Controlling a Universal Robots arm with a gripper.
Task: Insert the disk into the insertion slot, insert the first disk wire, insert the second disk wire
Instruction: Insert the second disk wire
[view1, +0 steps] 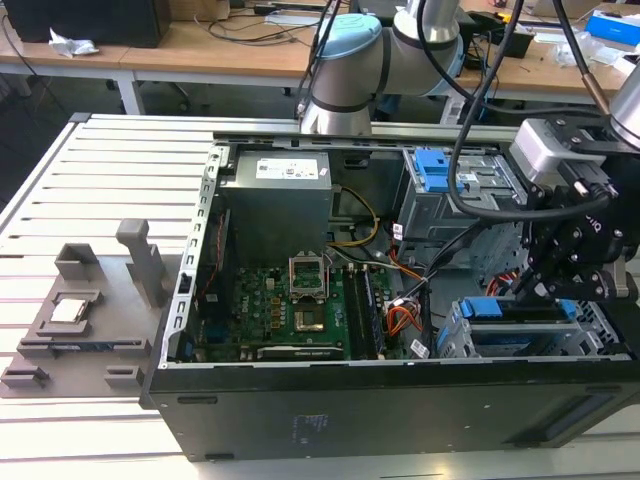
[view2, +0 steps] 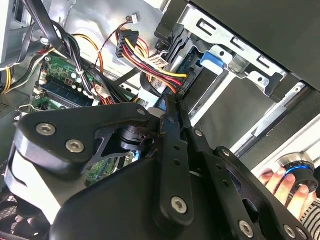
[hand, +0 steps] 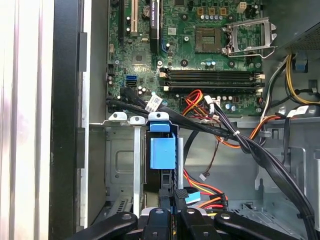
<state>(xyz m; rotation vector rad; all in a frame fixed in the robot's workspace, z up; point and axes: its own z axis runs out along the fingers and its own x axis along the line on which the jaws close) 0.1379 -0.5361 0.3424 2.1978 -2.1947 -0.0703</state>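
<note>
The disk (view1: 515, 310) sits inside the insertion slot (view1: 455, 340), a silver cage at the case's corner on the exterior view's right; its blue carrier handle (hand: 162, 151) faces the motherboard. My gripper (view1: 560, 275) hangs over the cage's rear end. In the second wrist view the fingers (view2: 170, 150) run close together up to a black connector (view2: 175, 85) with red, yellow and black leads, a disk wire. My gripper (view2: 172, 102) looks shut on that connector beside the cage (view2: 245, 67). The first wrist view shows the same connector (hand: 180, 194) just past the fingers (hand: 160, 220).
A thick black cable bundle (hand: 240, 140) crosses above the cage. The motherboard (view1: 300, 310) and power supply (view1: 275, 200) fill the case. A taller bay with a blue latch (view1: 437, 170) stands behind. A grey fixture (view1: 80, 310) lies at the exterior view's left. A hand (view2: 285, 185) rests on a round knob.
</note>
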